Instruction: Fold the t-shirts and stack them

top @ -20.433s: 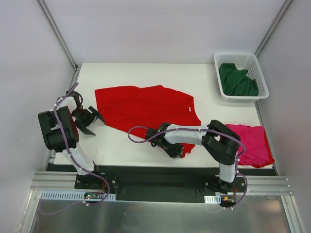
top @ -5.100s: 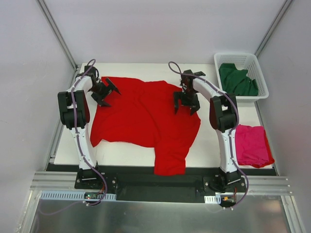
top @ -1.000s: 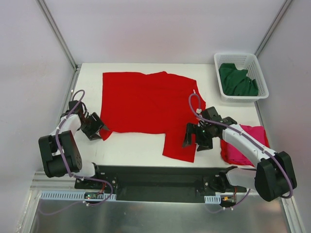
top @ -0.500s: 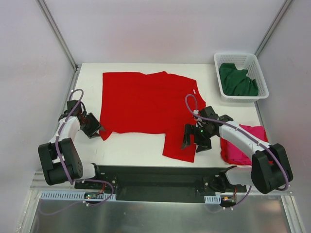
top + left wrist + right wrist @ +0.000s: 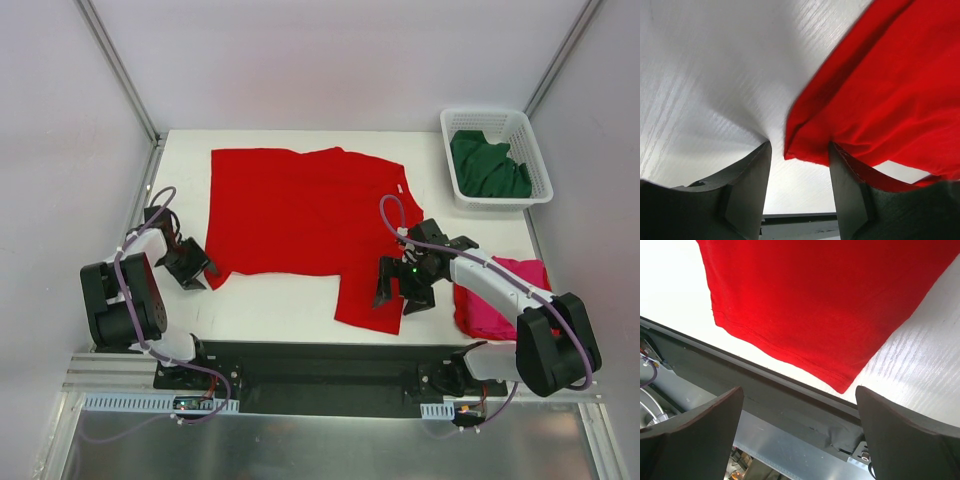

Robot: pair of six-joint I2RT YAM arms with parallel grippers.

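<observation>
The red t-shirt (image 5: 300,210) lies spread flat on the white table, with one flap (image 5: 370,300) reaching toward the near edge. My left gripper (image 5: 192,266) sits at the shirt's near left corner (image 5: 807,150). It is open, that corner lying between its fingertips (image 5: 747,185) with table showing in the gap. My right gripper (image 5: 403,288) hovers wide open over the flap's hem (image 5: 805,355), holding nothing. The magenta-pink t-shirt (image 5: 510,295) lies folded at the right edge. The dark green t-shirt (image 5: 488,165) is bunched in the basket.
A white lattice basket (image 5: 535,150) stands at the far right corner. The table's near edge and a black rail (image 5: 790,405) run right under my right gripper. Grey walls close the left, far and right sides.
My left arm has drawn in closer to its base while its gripper stays at the shirt's corner. The right gripper shifted slightly right. The shirts have not moved.
</observation>
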